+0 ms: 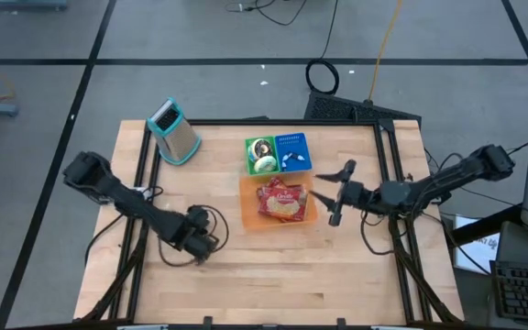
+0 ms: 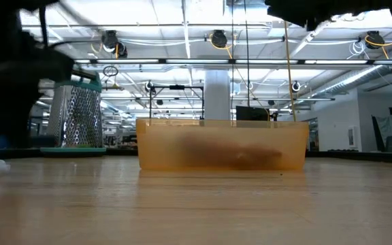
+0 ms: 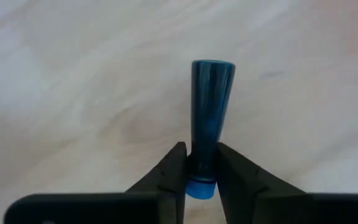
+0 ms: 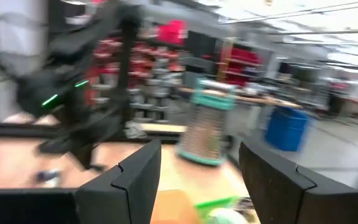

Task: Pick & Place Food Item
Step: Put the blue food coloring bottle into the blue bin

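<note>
A slim dark-blue tapered item (image 3: 211, 102) is held above the bare wood, and my left gripper (image 3: 201, 155) points down over it, shut on its narrow end. In the high view that gripper (image 1: 200, 246) is near the table's left middle and hides the item. An orange bin (image 1: 247, 203) at the table's centre holds a red food packet (image 1: 282, 202). My right gripper (image 1: 333, 195) hovers open just right of the bin, roughly level, with nothing between its fingers (image 4: 138, 177). My left gripper pinches the blue item's narrow end (image 3: 202, 163) between its two fingers (image 3: 174, 165), just above the lighter blue tip. The fingers come from above, pointing down, one on each long side. The item is held off the table, its wide end away from the fingers.
A metal grater with a teal frame (image 1: 174, 131) stands at the far left. A green tub (image 1: 262, 156) and a blue tub (image 1: 293, 151) sit just behind the orange bin (image 2: 223, 153). Open wood lies along the near edge (image 1: 273, 284).
</note>
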You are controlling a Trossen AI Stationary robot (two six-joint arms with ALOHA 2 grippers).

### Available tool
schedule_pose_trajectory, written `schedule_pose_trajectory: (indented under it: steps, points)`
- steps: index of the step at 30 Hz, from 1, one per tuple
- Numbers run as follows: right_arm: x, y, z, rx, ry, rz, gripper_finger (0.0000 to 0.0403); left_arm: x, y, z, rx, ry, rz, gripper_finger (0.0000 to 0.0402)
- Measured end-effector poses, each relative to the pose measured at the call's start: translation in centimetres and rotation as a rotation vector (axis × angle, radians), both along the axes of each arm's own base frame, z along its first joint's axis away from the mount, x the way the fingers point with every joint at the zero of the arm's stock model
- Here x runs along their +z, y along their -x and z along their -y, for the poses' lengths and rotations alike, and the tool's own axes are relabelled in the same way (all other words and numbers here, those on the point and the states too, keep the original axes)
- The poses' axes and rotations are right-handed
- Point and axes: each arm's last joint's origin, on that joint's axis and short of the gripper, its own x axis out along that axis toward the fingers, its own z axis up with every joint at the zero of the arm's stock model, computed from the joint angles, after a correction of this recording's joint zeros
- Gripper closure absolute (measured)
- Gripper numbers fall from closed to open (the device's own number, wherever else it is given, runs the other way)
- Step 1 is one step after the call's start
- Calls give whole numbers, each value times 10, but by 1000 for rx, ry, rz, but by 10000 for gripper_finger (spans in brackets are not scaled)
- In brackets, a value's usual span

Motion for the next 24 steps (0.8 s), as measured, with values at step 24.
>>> schedule_pose_trajectory:
  steps: [24]
  points:
    - [-55, -119, -4, 248, 135, -143, 195, 83, -61, -47, -518, -77, 773, 342]
